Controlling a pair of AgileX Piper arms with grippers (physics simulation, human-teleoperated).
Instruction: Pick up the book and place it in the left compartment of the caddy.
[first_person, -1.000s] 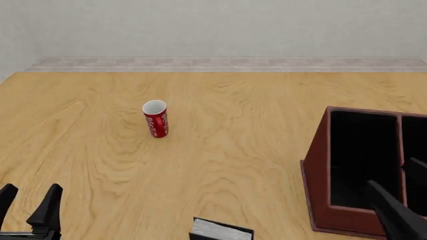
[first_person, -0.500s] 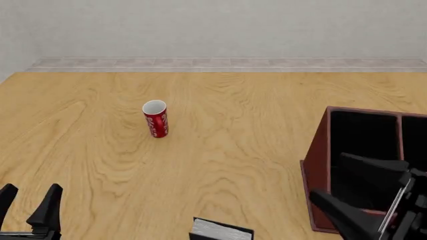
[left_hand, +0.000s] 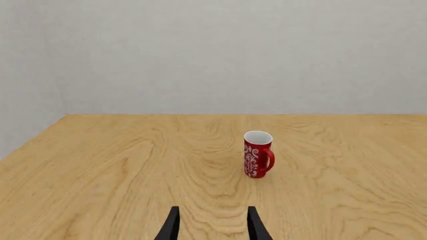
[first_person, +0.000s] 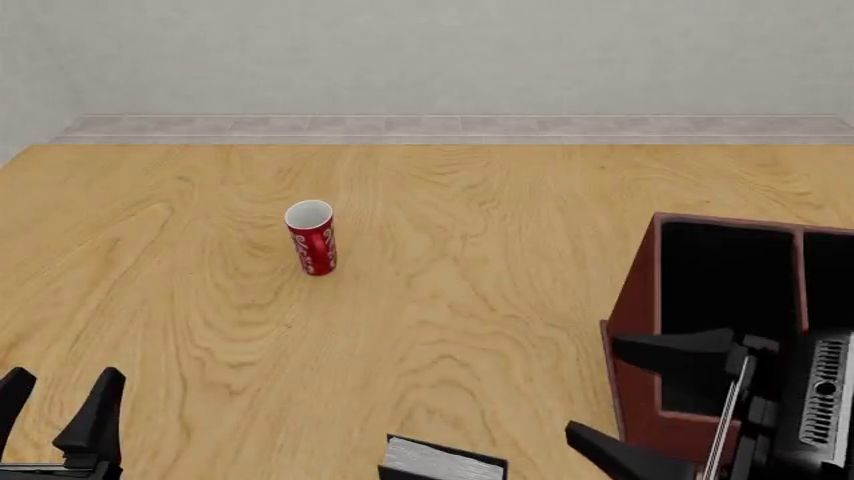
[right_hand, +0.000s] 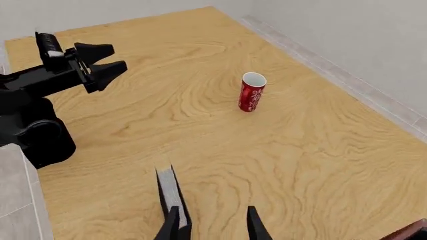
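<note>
The black book with its white-grey page edge stands at the table's near edge; in the right wrist view it shows edge-on beside one finger. My right gripper is open and empty, turned sideways, just right of the book and in front of the caddy's near left corner. The reddish-brown caddy stands at the right, with its black left compartment open upward. My left gripper is open and empty at the near left; it also shows in the right wrist view.
A red cup with white patterns stands upright left of centre, also in the left wrist view and the right wrist view. The left gripper's black fingers show at the near left. A wall runs behind the table.
My right gripper has swung left from over the caddy's front wall toward the book and rotated sideways. The left gripper, book and cup have not moved.
</note>
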